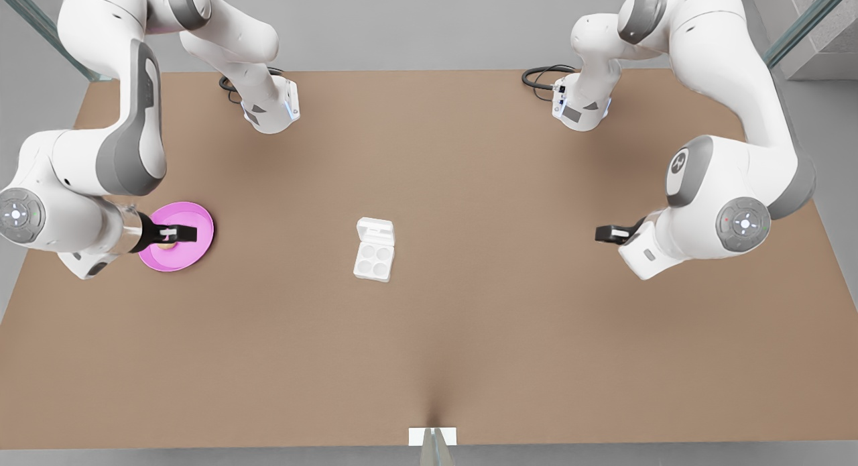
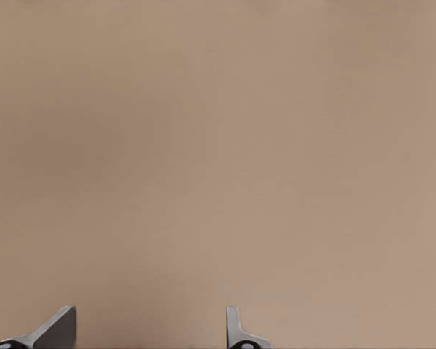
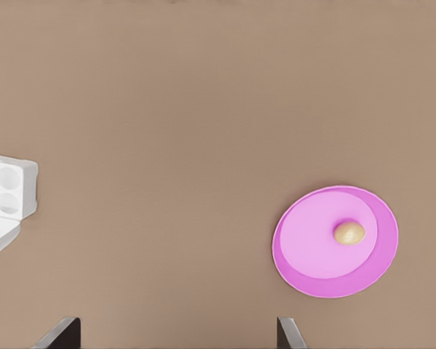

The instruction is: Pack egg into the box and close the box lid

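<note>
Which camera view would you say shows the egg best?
The right wrist view: the egg lies uncovered on the pink plate. In the front view the right gripper hides most of it; the left wrist view looks at tabletop.

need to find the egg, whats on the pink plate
The egg lies on the pink plate, off centre. In the front view the open right gripper hangs above and covers most of the egg. The left gripper waits open at the front view's right.
</note>
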Controlling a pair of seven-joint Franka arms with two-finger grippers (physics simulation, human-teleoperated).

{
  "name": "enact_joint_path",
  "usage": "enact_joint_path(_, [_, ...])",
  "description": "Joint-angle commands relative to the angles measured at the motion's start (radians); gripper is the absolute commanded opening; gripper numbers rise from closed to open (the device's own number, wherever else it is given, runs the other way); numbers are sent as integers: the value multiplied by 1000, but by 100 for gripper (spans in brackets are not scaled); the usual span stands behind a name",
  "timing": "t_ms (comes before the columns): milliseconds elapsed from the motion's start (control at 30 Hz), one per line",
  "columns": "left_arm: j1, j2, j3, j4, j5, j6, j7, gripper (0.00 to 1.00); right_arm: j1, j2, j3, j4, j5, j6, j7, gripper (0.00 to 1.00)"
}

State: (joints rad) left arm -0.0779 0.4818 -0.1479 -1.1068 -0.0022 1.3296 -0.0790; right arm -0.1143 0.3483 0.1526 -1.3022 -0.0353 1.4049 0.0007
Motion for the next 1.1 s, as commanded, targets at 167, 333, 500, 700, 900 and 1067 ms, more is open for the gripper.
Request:
enact_joint_path(167, [14,-3,1,-33,28,161,4,100,-79,72,-1,-100,-9,312,-8,100])
enact_joint_path(333, [14,-5,-1,-44,27,132,4,100,-122,204,-11,-100,-81,401,-1,100])
enact_joint_path(500, [14,1,1,-47,28,129,2,100,-412,138,151,-456,-236,747,-24,100])
enact_joint_path(700, [14,0,1,-65,30,129,1,100,-849,-5,459,-856,-439,1106,-116,100])
enact_joint_path(900, [14,0,1,-77,30,126,-2,100,-892,66,450,-853,-488,1191,-171,100])
enact_joint_path(1067, [9,-2,-1,-87,68,126,-7,100,-895,124,450,-855,-489,1192,-173,100])
